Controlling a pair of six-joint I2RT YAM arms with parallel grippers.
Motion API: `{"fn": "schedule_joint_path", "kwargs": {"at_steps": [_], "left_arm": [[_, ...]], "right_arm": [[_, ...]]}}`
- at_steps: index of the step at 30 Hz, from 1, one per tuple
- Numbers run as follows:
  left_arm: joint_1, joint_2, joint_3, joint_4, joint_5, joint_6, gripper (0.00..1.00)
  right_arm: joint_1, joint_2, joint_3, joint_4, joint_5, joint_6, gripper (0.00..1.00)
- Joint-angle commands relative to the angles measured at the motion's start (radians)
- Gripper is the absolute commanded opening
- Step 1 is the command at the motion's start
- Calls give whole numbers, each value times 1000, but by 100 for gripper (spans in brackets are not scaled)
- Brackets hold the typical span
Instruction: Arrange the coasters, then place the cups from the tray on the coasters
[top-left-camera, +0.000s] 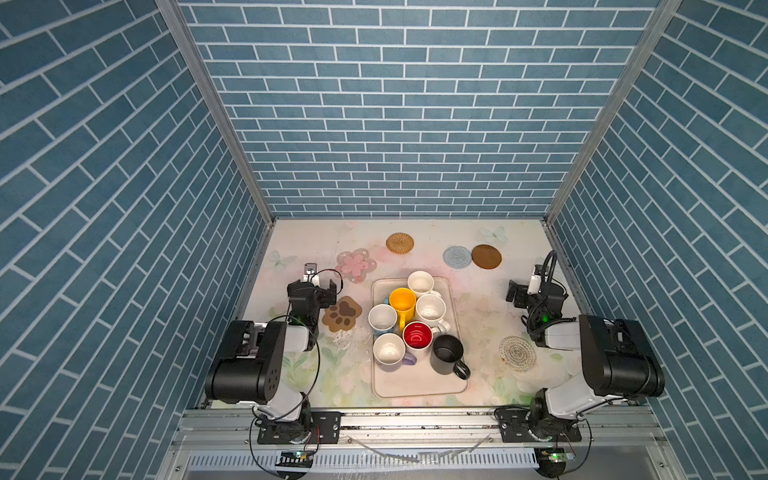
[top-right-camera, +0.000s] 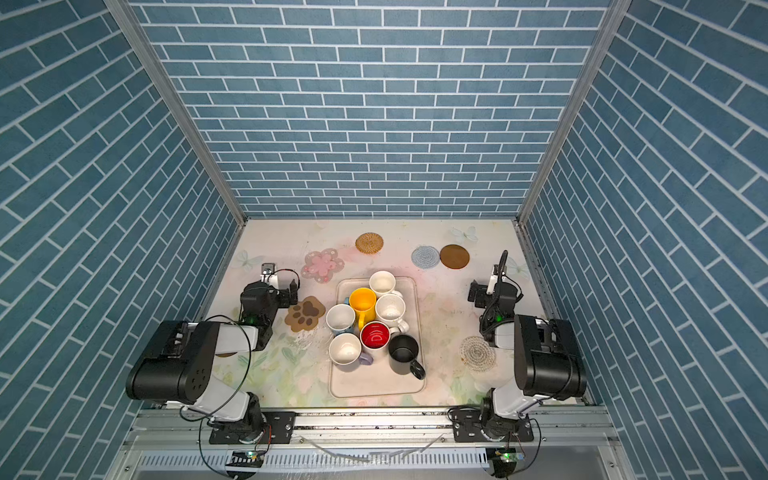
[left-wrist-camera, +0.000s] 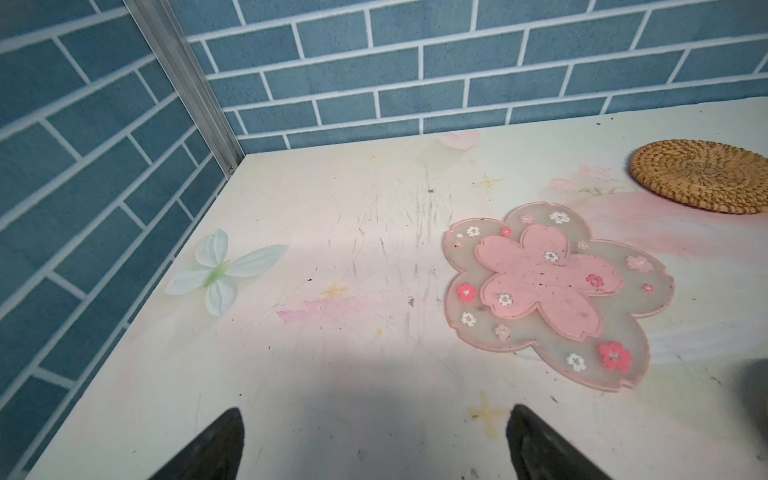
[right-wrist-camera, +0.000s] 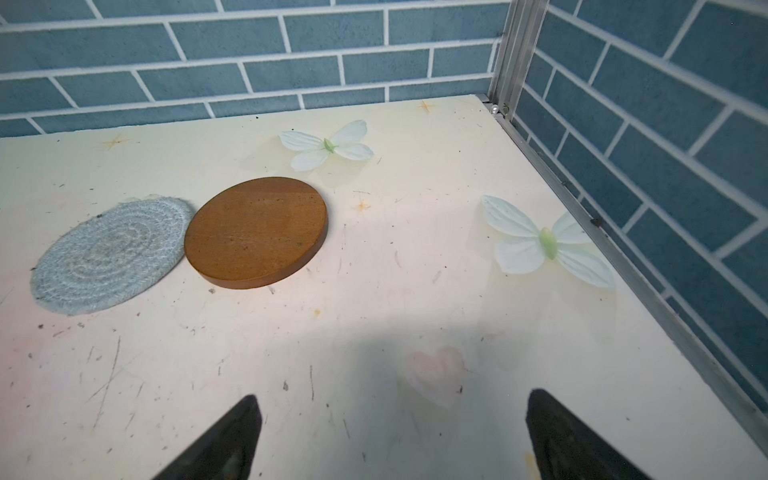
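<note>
The cream tray (top-left-camera: 415, 391) holds several cups: yellow (top-left-camera: 402, 300), black (top-left-camera: 447, 352), one red inside (top-left-camera: 417, 335) and pale ones. Coasters lie around it on the cloth: rattan (top-left-camera: 400, 242), pink flower (top-left-camera: 355, 265), paw (top-left-camera: 341, 314), pale blue knit (top-left-camera: 456, 257), brown disc (top-left-camera: 486, 256), clear patterned (top-left-camera: 517, 353). My left gripper (top-left-camera: 311, 283) (left-wrist-camera: 375, 411) is open and empty above bare cloth, with the flower coaster (left-wrist-camera: 548, 291) ahead of it to one side. Near the right wall my right gripper (top-left-camera: 536, 291) (right-wrist-camera: 394, 395) hangs open and empty, short of the brown disc (right-wrist-camera: 255, 230).
Blue brick-patterned walls (top-left-camera: 399, 124) close in the table on three sides, with metal corner posts. Printed butterflies (right-wrist-camera: 548, 243) and scuffs mark the cloth. Both arm bases sit on the rail (top-left-camera: 415, 424) at the front edge.
</note>
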Motion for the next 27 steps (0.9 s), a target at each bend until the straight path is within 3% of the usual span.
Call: {"fn": "schedule_joint_path", "kwargs": {"at_steps": [1, 27], "left_arm": [[6, -17, 7, -13, 9, 4, 99], [6, -14, 12, -18, 11, 2, 99]], "right_arm": [[4, -15, 2, 8, -8, -14, 99], [1, -13, 9, -2, -17, -9, 99]]}}
